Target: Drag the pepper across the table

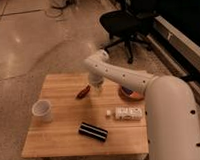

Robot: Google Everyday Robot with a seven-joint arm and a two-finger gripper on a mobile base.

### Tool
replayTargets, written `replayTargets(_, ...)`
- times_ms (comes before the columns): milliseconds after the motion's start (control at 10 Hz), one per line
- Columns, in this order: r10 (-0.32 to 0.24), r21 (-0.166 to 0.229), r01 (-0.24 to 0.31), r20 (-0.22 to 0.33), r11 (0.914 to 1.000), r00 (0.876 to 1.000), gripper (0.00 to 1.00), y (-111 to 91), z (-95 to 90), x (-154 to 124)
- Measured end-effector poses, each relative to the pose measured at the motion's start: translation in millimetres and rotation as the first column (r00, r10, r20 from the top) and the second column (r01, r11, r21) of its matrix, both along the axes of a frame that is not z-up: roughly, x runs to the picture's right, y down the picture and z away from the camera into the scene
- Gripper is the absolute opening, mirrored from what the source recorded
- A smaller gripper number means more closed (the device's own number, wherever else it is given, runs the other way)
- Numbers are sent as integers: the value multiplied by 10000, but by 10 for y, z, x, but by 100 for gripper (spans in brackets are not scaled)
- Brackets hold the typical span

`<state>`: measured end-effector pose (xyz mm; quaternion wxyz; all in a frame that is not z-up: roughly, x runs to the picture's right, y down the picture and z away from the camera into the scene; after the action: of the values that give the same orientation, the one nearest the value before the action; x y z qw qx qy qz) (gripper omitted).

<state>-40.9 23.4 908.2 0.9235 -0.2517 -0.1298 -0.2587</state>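
Note:
The pepper (83, 91), a slim dark red-brown chili shape, lies on the light wooden table (60, 131) a little left of the middle, towards the far edge. My white arm reaches in from the right. My gripper (97, 89) hangs just right of the pepper, some way above the tabletop, and its fingers are hard to make out. It does not touch the pepper.
A white cup (42, 110) stands at the table's left side. A black bar with white stripes (93, 132) lies near the front. A white packet (128, 113) and an orange and blue bowl (130, 93) sit at the right. A black office chair (126, 23) stands behind the table.

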Motion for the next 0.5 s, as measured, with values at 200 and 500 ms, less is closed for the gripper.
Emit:
replayTargets(200, -125, -61, 127, 319, 9999, 9994, 65, -39, 186, -146)
replayTargets(500, -183, -110, 190, 576, 9998, 9982, 65, -86, 423, -242)
